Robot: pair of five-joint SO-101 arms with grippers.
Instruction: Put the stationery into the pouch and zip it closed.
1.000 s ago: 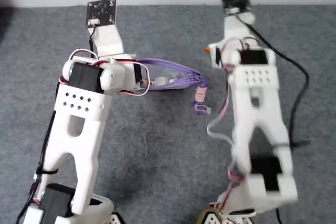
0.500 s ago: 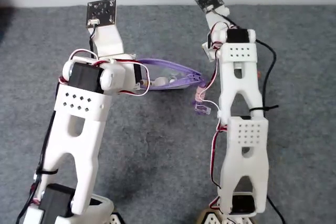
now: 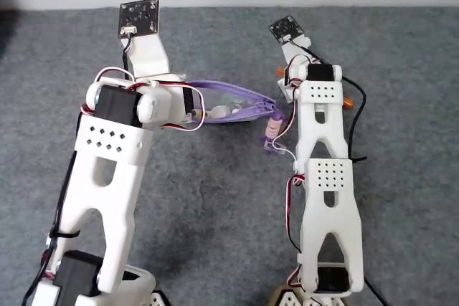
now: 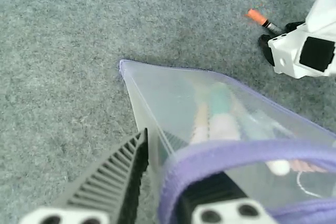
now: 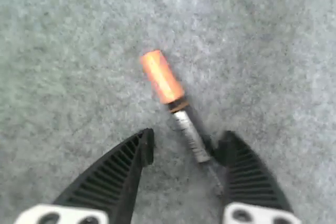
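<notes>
A clear pouch [image 3: 233, 105] with a purple rim is held up off the grey mat, with several pastel items inside it [image 4: 220, 114]. My left gripper [image 4: 163, 174] is shut on the pouch's rim. A pen with an orange cap [image 5: 161, 77] and silver barrel lies on the mat just right of the pouch; its orange end [image 3: 279, 71] pokes out from under the right arm. My right gripper [image 5: 188, 140] is open low over the pen, one finger on each side of the barrel. The left wrist view shows the pen's orange tip [image 4: 257, 17] beside the right gripper's white body [image 4: 302, 51].
A pink beaded zipper pull with a small tag [image 3: 273, 134] hangs from the pouch's right end, close to the right arm. Grey mat [image 3: 401, 55] extends to both sides and behind the arms.
The right arm has swung left and drawn back a little, bringing its gripper down over the pen. The left arm and the pouch have stayed put.
</notes>
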